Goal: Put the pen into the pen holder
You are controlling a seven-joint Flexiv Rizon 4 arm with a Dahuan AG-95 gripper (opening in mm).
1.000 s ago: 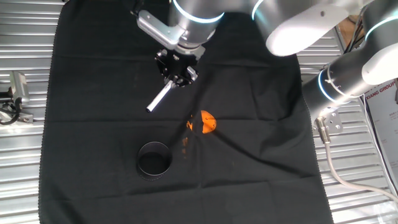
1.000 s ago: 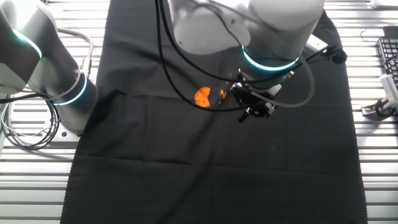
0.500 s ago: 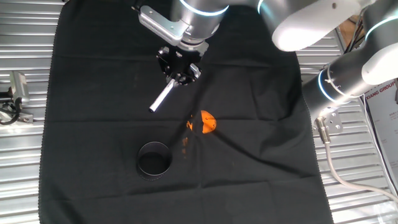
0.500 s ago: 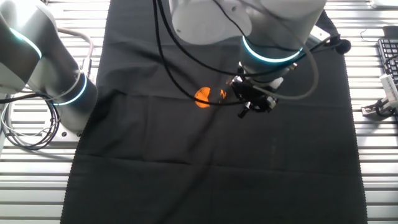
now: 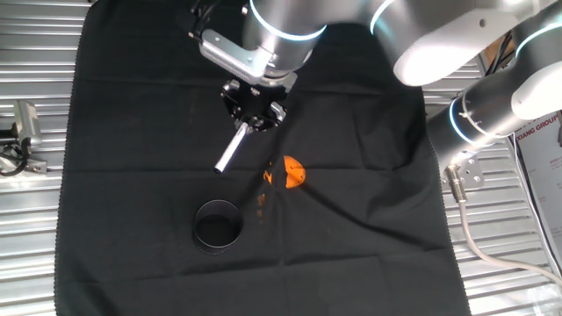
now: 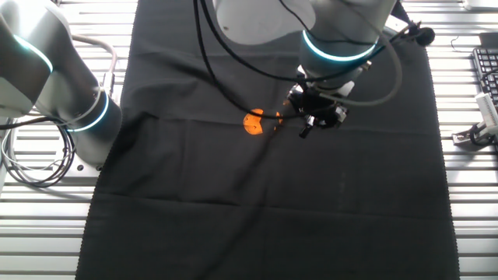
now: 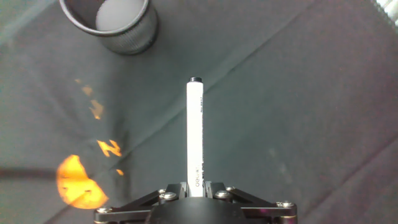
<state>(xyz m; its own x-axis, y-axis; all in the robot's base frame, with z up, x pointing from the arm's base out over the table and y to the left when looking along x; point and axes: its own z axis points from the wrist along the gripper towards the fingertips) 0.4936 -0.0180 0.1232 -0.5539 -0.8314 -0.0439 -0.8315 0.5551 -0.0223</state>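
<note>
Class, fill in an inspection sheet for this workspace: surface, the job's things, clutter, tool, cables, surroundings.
Surface: black cloth, creased, laid over a ribbed metal table.
Job's things: pen, white with a dark tip, held clear of the cloth and angled down toward the pen holder; holder upright, nothing seen inside.
Clutter: small orange print with orange specks beside it on the cloth.
Tool: tool shut on the pen's rear end.
Cables: black cables along the arm; grey cable at the base.
Surroundings: keyboard at the table edge.
</note>
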